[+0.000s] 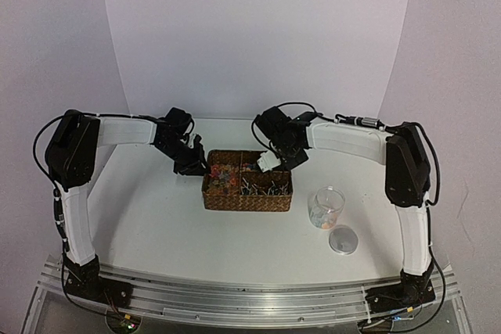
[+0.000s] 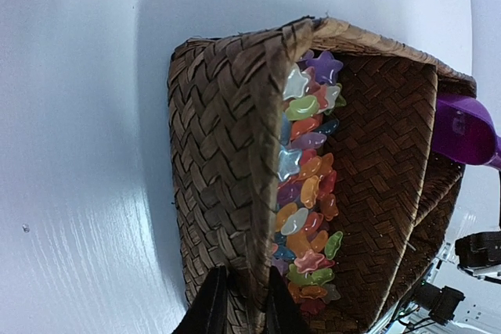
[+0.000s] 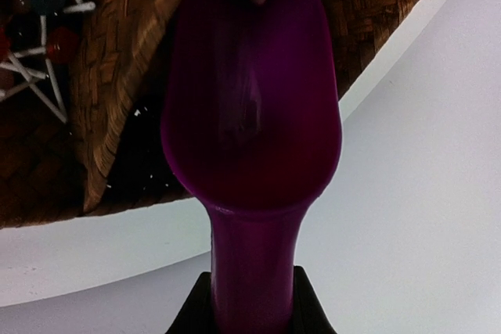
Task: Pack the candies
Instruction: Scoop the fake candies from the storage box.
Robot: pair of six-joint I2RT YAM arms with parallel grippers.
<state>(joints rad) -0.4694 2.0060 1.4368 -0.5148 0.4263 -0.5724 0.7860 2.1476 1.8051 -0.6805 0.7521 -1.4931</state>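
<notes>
The candies (image 2: 304,193), small star and crescent sweets in orange, pink, green, blue and purple, lie heaped in the left compartment of the woven basket (image 1: 247,193) at the centre of the top view. One or two sit at the front lip of the magenta scoop (image 3: 250,115), at the top edge of the right wrist view; the rest of its bowl is bare. The right gripper (image 3: 250,307) is clamped on the scoop's handle at the bottom of that frame. The left gripper (image 2: 241,307) pinches the basket's wall beside the candies, one finger on each side. To the lower right of the basket a clear jar (image 1: 326,207) stands on the white table (image 1: 156,217), and a round lid (image 1: 344,240) lies just below it.
</notes>
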